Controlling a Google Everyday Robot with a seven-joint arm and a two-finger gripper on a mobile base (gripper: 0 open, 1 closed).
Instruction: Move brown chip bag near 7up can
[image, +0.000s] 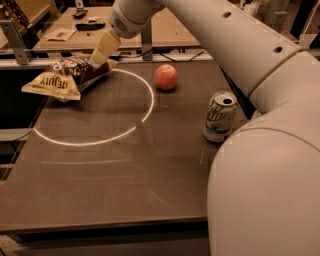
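While the task looks barely started, nothing is out of place; big to small: the arm (240, 55) reaches from the near right across to the far-left corner of the table (125, 170); a white ring (90, 142) marks the table's left half; the brown chip bag (65, 77) lies at the far-left edge by the ring's rim, cream end pointing off the table, well apart from the 7up can (220, 117), which stands upright near the right edge; the apple (166, 77) sits between them, toward the back; the gripper (97, 59) is over the bag's dark back end; whether the claw is open or clamped on the bag, can't tell from this angle. Under way, by my read: approach to the bag. Left: secure the grasp, carry right past the apple, set down beside the can. Containers: only bag and can; bag looks puffed and closed, contents hidden; can's top shows a dark opening, contents not visible.
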